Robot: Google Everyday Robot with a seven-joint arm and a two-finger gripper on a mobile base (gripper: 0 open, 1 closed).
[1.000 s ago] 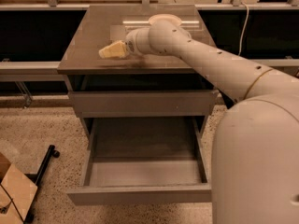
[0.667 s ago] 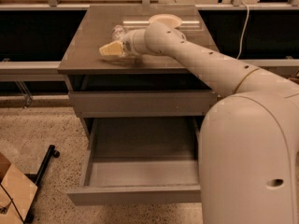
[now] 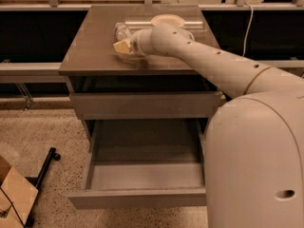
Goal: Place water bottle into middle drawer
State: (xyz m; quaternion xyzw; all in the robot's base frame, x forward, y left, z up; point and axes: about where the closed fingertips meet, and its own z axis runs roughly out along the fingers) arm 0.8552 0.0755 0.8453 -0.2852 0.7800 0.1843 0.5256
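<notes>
The water bottle (image 3: pixel 121 31), clear plastic, lies on the cabinet's top near its middle, left of the cream bowl (image 3: pixel 167 20). My gripper (image 3: pixel 122 47) is low over the top just in front of the bottle, right against its near end; my wrist hides the rest of the bottle. I cannot tell whether it grips the bottle. The middle drawer (image 3: pixel 142 197) is pulled wide open below, and its grey floor shows nothing inside. The upper drawer front (image 3: pixel 142 104) is closed.
My arm (image 3: pixel 213 65) reaches over the cabinet top (image 3: pixel 90 46) from the right, and my white body (image 3: pixel 256 165) fills the lower right. A black stand leg (image 3: pixel 45 163) and a cardboard box (image 3: pixel 14 194) are on the floor at the left.
My gripper has shifted slightly right and farther in toward the bottle. More of the bottle shows above my wrist. The drawer has not moved.
</notes>
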